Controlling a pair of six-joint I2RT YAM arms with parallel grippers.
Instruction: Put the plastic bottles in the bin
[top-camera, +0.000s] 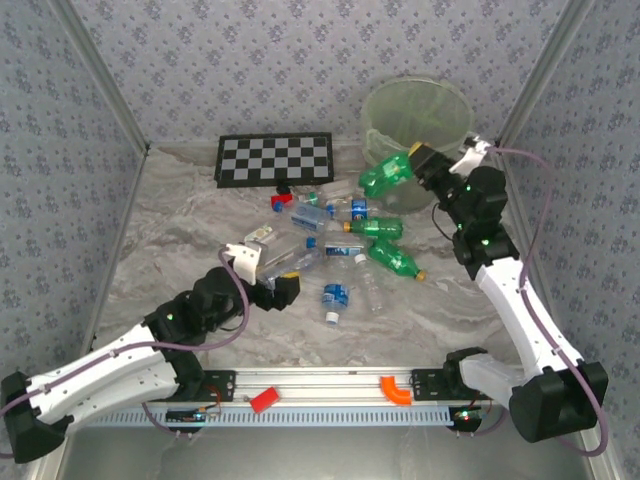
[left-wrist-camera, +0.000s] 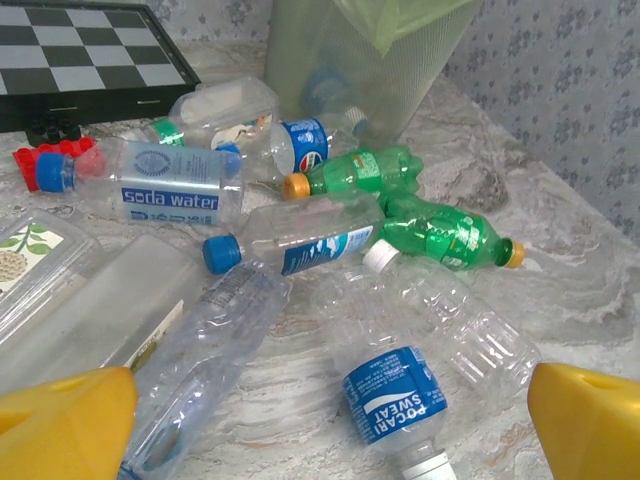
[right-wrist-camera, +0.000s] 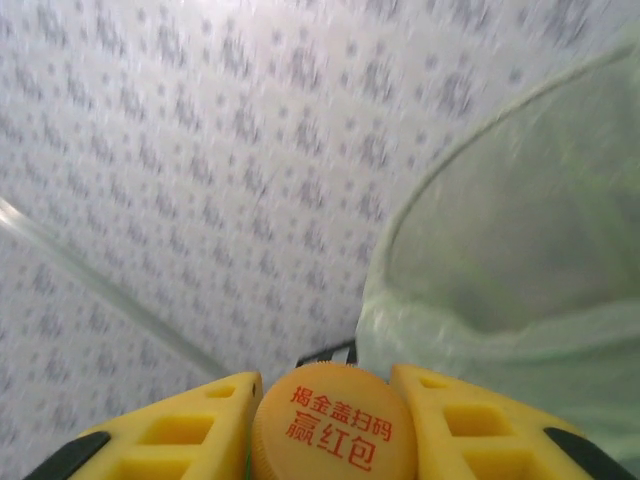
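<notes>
Pale-green translucent round plastic bin (top-camera: 420, 95) stands rearmost. Left of it, nearer you, lie crushed plastic bottles (top-camera: 340, 245) under your wide-spread left gripper (left-wrist-camera: 330, 425). Beside its rim, your right gripper (right-wrist-camera: 330, 420) clamps a green plastic bottle (top-camera: 385, 175) by its yellow cap (right-wrist-camera: 333, 440).

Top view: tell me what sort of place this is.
Likely a robot test booth: patterned wall panels box in a marble-look table, with two arms bolted to a rail at its edge.

The plastic bottles (left-wrist-camera: 300, 235) are glossy and crinkled, clear or green. The bin (top-camera: 440, 130) is translucent plastic with a filmy liner (right-wrist-camera: 500, 350). The table (top-camera: 170, 250) looks matt and marble-patterned.
</notes>
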